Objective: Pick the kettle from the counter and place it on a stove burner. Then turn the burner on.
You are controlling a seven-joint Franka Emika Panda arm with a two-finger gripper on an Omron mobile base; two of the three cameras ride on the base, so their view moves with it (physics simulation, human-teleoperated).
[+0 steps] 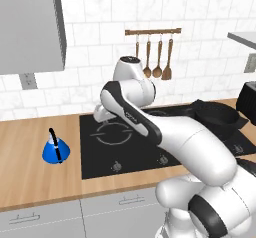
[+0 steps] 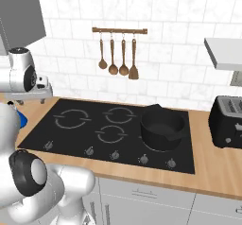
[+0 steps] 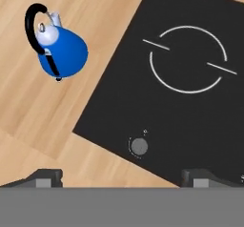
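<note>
— Hovering where, the gripper?
— Over the cooktop's near left edge, jaws wide apart, nothing between them.
— And the kettle?
— Upright on the surface, left of the cooktop, apart from the gripper.

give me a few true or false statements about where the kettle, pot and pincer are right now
1. The kettle stands on the counter, left of the cooktop. True.
2. The pincer is shut on the kettle's handle. False: it is open and holds nothing, with the kettle apart from it in the hand view.
3. A black pot sits on the cooktop. True.
4. The kettle already rests on the stove burner. False: the ring marking is bare.
5. Wooden utensils hang on the wall rail. True.
</note>
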